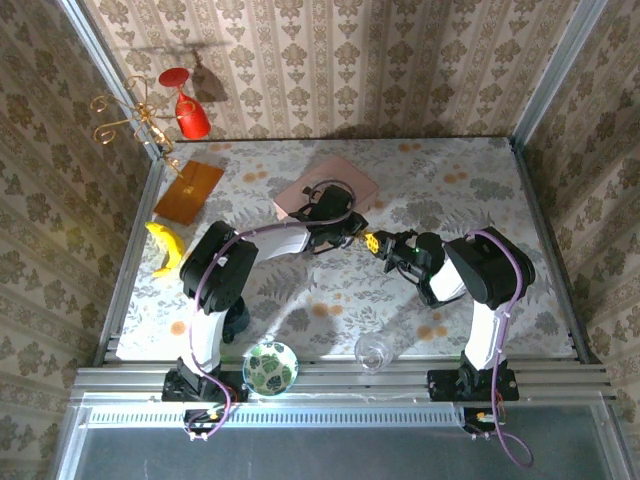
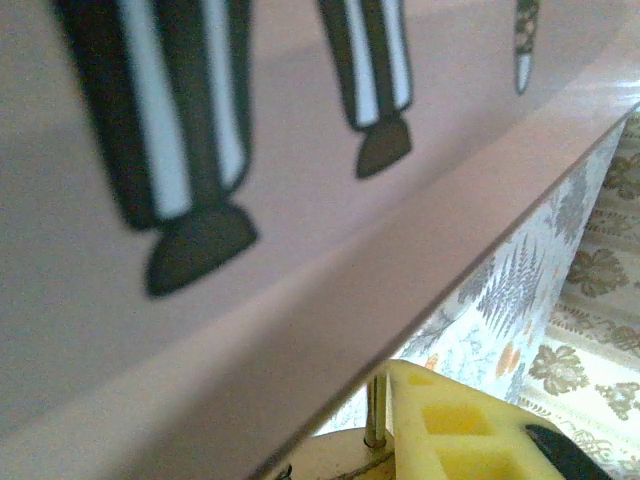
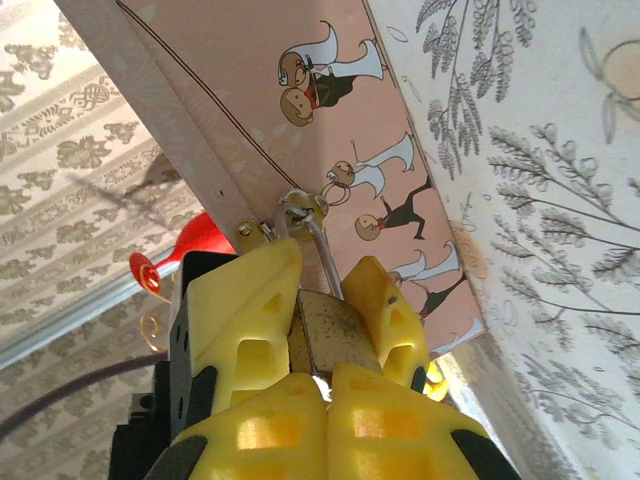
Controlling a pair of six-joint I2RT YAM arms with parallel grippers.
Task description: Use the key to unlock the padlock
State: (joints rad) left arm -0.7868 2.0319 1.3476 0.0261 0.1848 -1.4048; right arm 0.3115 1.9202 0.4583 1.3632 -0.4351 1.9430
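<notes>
One pink box, one grey padlock hanging at its edge, two tools: left tool pinches the padlock between narrow jaws; right tool is closed tight just beside it

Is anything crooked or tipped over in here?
The pink box sits skewed, its sides at an angle to the table edges. The red goblet in the far left corner isn't standing on its foot; it looks tipped or upside down.

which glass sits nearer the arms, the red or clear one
The clear glass, right by the right arm's base; the red glass is far off at the back left.
</notes>
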